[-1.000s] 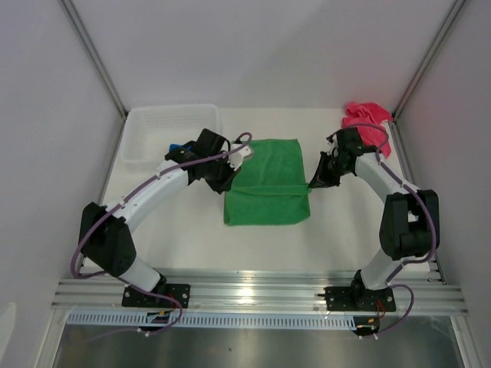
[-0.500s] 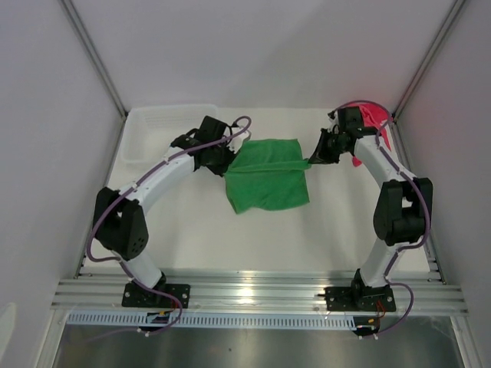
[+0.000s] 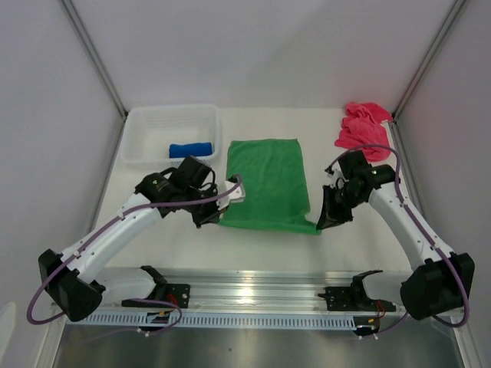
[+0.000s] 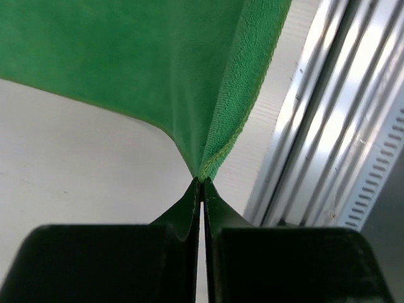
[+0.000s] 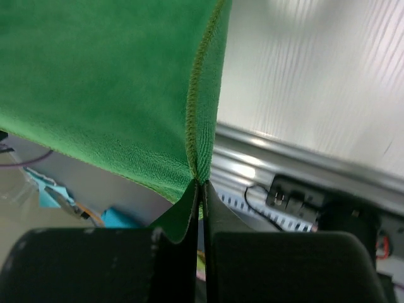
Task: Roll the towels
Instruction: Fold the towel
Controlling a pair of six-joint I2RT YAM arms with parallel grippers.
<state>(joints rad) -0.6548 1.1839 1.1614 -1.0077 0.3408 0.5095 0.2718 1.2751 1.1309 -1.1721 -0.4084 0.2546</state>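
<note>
Plain green towel (image 3: pixel 267 184), its hem stitched yellow-green, between the black left claw (image 3: pixel 219 219) and black right claw (image 3: pixel 321 224); pink towel (image 3: pixel 362 126) beyond the right claw, royal blue towel (image 3: pixel 189 149) in a white basket (image 3: pixel 146 123) beyond the left (arms (image 3: pixel 115 230) white, joints black).

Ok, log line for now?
left gripper: shut on green towel near-left corner | right gripper: shut on near-right corner | blue towel: rolled, in basket | pink towel: heaped far-right

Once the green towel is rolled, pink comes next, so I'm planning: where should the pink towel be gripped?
Probably pinch the pink towel at its near-left lobe, coming from above on its open side: it lies crumpled, tucked into the far right corner.
</note>
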